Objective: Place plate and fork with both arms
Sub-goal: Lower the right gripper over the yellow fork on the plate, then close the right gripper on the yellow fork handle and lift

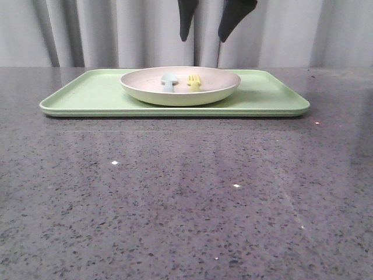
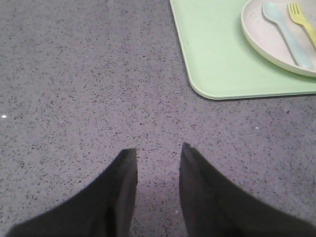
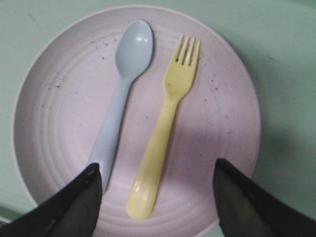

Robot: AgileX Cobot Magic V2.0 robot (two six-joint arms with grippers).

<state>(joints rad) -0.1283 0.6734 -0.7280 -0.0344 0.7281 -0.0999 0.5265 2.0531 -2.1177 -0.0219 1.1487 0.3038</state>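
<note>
The cream-pink plate (image 1: 180,96) sits on the light-green tray (image 1: 87,93) at the far middle of the table. The yellow fork (image 1: 194,81) lies in it, right of a pale blue spoon (image 1: 168,81). My right gripper (image 1: 205,39) hangs open above the plate. In the right wrist view its jaws (image 3: 156,165) stand wide on either side of the fork (image 3: 168,113) handle end, above the plate (image 3: 64,113), touching nothing. My left gripper (image 2: 157,148) is open and empty over bare table, short of the tray's corner (image 2: 212,49); plate (image 2: 261,42) and fork (image 2: 298,15) show beyond.
The spoon (image 3: 123,89) lies parallel to the fork, close beside it. The tray (image 3: 286,74) surrounds the plate. Grey speckled tabletop (image 1: 186,198) stretches from the tray to the near edge. A grey curtain (image 1: 87,29) hangs behind the table.
</note>
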